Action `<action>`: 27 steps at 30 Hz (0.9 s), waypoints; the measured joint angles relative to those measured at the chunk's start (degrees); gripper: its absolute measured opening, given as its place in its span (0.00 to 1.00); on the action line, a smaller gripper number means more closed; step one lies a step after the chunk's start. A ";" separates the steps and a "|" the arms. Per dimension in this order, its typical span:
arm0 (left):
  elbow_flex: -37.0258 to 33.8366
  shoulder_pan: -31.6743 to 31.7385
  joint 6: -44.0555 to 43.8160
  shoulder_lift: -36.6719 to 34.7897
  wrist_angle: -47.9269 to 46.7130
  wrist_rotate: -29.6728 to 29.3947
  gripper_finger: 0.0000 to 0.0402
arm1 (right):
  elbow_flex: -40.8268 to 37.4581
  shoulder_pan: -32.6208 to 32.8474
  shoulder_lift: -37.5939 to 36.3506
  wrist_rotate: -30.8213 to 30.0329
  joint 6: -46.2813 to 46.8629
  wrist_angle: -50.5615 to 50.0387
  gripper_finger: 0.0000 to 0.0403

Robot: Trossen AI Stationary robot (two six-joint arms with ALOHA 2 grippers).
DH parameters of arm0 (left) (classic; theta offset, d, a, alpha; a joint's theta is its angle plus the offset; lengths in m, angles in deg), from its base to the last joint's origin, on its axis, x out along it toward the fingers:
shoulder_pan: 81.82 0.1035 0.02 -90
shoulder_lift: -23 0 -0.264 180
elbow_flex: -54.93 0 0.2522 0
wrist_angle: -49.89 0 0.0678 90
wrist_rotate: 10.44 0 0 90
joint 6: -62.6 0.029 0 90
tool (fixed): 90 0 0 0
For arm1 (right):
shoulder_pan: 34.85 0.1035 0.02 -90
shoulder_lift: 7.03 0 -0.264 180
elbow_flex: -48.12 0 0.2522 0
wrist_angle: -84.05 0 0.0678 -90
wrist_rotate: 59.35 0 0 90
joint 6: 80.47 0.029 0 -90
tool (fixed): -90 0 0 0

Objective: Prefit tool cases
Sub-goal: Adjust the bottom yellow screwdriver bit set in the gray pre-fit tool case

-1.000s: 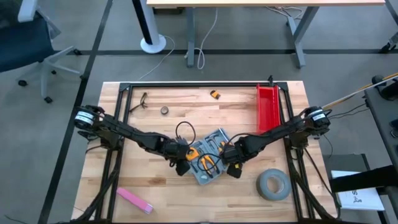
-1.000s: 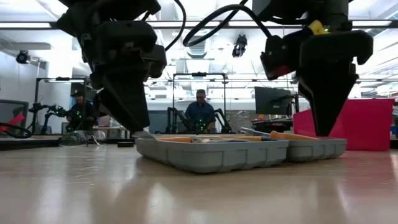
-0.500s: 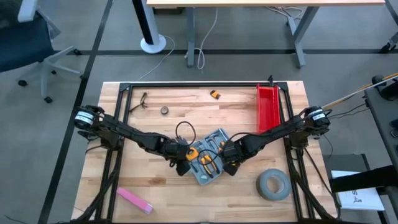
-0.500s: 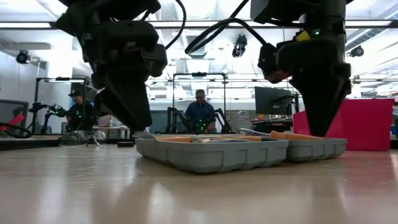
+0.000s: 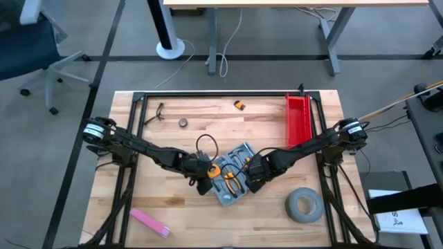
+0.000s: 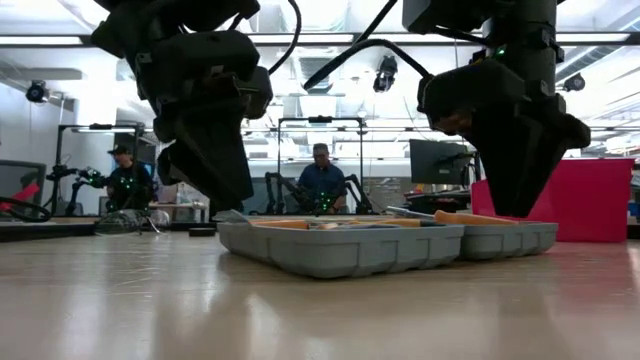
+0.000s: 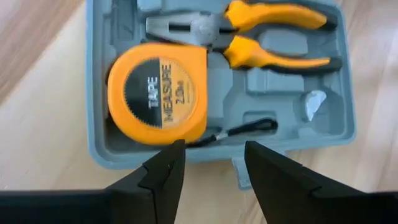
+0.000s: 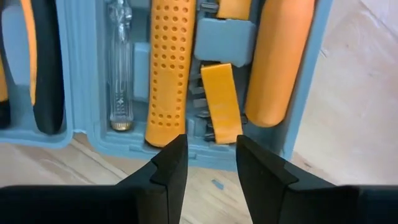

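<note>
At the middle of the bench (image 5: 173,117), the blue-grey tool case (image 5: 234,181) lay opened flat, both halves up, with your two arms closing on it from either side. Seen from above, your left end effector (image 5: 205,181) sat at the case's nine o'clock edge and your right end effector (image 5: 252,181) at its three o'clock edge. Over the last second the right one had stayed where it was, and its fingers had drawn a little closer together; the left had barely shifted, its fingers easing slightly wider. Both sets of fingers were spread with nothing between them. The left wrist view showed your left pair hanging just short of the rim, facing the yellow tape measure (image 7: 158,93) and the pliers (image 7: 261,34) seated in their recesses. The right wrist view showed your right pair over the opposite rim, facing the perforated orange handle (image 8: 169,68) and the clear-handled screwdriver (image 8: 120,62). I judge you were lining up on the filled halves, so closing the case was not yet begun. The red bin (image 5: 298,119) stood at one o'clock, the grey tape roll (image 5: 304,205) at four o'clock.
</note>
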 joint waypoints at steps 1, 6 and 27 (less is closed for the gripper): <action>0.00 0.00 0.01 0.00 0.25 -0.05 0.44 | 0.00 0.00 0.00 0.02 0.70 -0.02 0.29; 0.00 0.00 1.06 0.00 1.65 -0.27 0.43 | -0.51 0.00 0.00 -0.03 2.85 0.05 0.30; 0.00 0.09 2.07 -0.02 5.34 -2.55 0.44 | -1.29 -1.90 7.52 1.96 -1.38 2.72 0.32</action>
